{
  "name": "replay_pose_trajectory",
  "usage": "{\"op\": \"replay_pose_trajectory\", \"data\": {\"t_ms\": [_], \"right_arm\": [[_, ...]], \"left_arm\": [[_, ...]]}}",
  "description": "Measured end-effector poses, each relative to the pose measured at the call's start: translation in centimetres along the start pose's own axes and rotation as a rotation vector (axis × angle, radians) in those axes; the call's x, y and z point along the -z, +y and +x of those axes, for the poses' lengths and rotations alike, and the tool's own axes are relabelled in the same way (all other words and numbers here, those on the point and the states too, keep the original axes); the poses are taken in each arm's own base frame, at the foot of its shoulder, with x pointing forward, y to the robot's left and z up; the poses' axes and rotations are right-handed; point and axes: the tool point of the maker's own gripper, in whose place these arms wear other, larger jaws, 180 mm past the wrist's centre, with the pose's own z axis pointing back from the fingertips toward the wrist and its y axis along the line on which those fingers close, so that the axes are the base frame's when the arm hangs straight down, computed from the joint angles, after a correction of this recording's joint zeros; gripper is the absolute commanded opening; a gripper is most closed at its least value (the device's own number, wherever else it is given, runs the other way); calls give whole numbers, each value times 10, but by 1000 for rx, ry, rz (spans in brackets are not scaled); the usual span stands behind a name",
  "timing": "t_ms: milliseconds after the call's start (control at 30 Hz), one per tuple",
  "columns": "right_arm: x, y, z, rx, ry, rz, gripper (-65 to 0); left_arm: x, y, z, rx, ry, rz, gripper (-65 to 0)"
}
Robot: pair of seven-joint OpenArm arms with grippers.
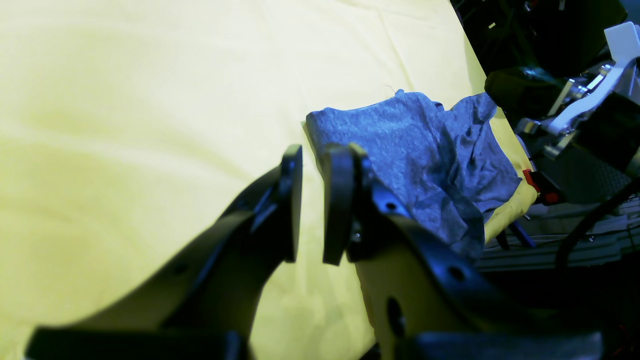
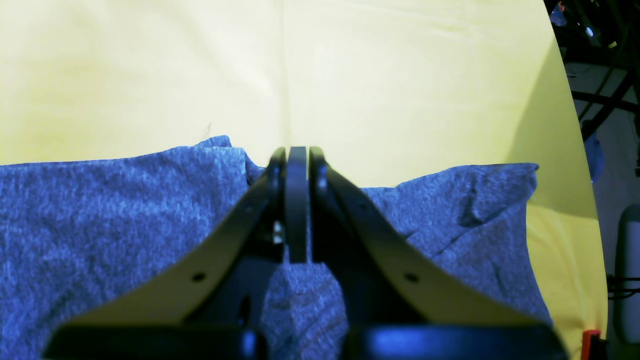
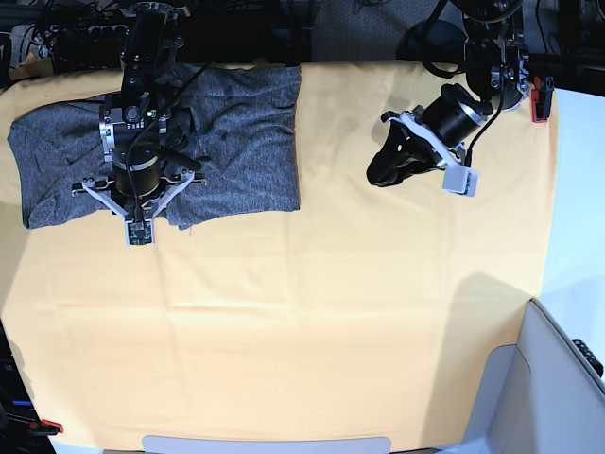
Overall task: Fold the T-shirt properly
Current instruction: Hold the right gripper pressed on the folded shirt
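A: Near first. The right gripper (image 2: pixel 298 200) sits over the T-shirt (image 3: pixel 232 142), jaws pressed together with no cloth visibly between the tips. The shirt lies bunched at about ten o'clock on the yellow-orange cloth (image 3: pixel 312 312).

B: So a lift from there probably raises nothing, or drags one thin layer and crumples it worse.

A: That's my worry. The knit looks soft, and the rumpled end at nine o'clock could slide.

B: And farther off?

A: The left gripper (image 1: pixel 312 205) hangs at about one o'clock, well apart from the shirt, jaws a narrow gap, empty.

B: Then one arm alone likely folds it crooked.
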Motion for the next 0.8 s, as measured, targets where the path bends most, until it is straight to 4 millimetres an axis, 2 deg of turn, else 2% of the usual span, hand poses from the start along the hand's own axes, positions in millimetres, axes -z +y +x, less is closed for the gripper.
{"op": "replay_pose_trajectory", "data": {"t_ms": [500,800], "right_arm": [[0,0,0,0,-1,0,-650],[1,-3,11,5,-24,-7,-650]], "left_arm": [[0,0,0,-2,-1,-1,-565],[0,0,0,-2,-1,-1,-565]]}}
